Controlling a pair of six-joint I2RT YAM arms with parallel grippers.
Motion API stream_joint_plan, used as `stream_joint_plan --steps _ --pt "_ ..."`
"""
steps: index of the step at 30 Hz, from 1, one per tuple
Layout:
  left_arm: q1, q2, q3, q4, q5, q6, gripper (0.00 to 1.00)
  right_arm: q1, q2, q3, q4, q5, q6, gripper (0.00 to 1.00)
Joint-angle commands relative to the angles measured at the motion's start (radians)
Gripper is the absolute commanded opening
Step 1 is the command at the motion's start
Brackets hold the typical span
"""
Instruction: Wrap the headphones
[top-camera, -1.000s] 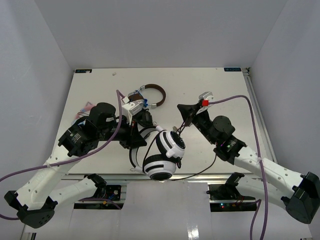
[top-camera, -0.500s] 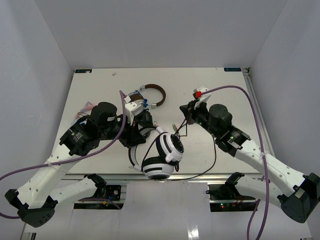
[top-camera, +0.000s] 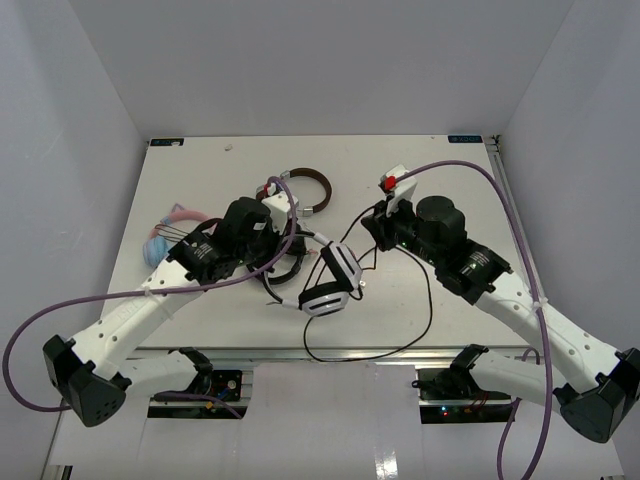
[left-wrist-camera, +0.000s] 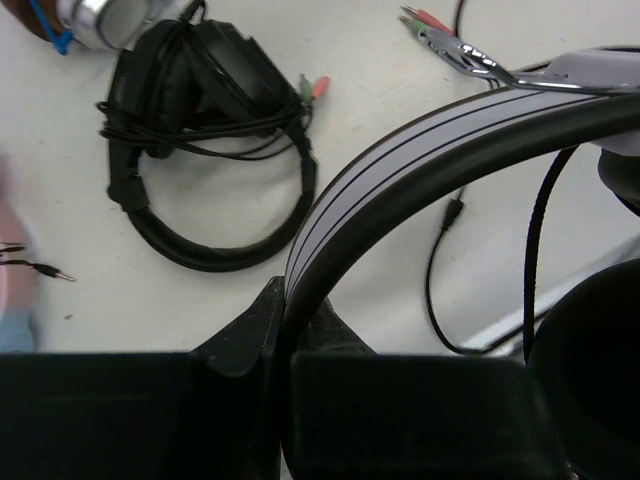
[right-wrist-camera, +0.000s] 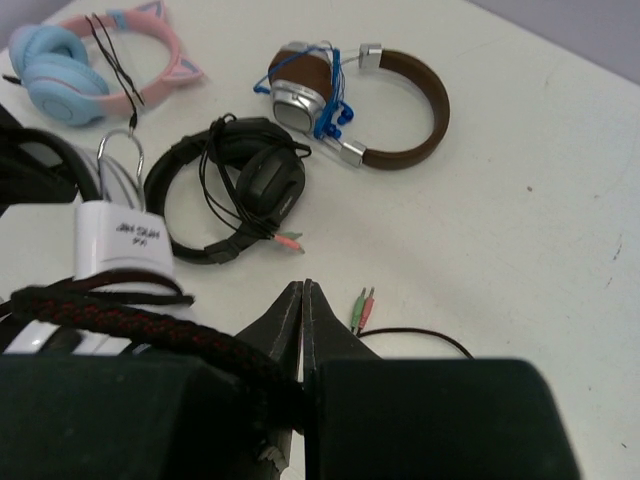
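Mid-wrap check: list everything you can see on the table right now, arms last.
white headphones: one, white with black pads, table centre, headband in the left gripper
cable: one, black braided, runs from the white headphones into the right gripper
black headphones: one, all black, own cable bundled round it, left of the white pair
brown-banded headphones: one, silver cups, brown band, blue cable, far centre
cat-ear headphones: one, pink and blue, left side
table: one, white
left gripper: shut on the headband
right gripper: shut on the cable
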Motion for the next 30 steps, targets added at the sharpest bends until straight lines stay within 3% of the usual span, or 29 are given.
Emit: stream_joint_plan --steps 1,4,11,20,30 --pt "-0.018 0.042 0.017 0.135 -0.170 0.010 0.00 -0.003 0.083 0.112 -0.062 -0.045 -0.042 0.08" --pt "-0.020 0.095 0.027 0.132 -0.289 0.022 0.00 -0.003 0.108 0.156 -0.093 -0.052 -0.049 0.08" --pt "-0.021 0.188 0.058 0.126 -0.403 0.015 0.00 0.000 0.084 0.167 -0.101 -0.197 -0.059 0.08" --pt "-0.022 0.306 0.119 0.064 -0.536 -0.073 0.00 0.044 -0.032 -0.020 0.049 -0.391 0.065 0.08" --pt "-0.022 0.330 0.219 -0.041 -0.603 -0.295 0.00 0.250 -0.075 -0.176 0.216 -0.272 0.167 0.08"
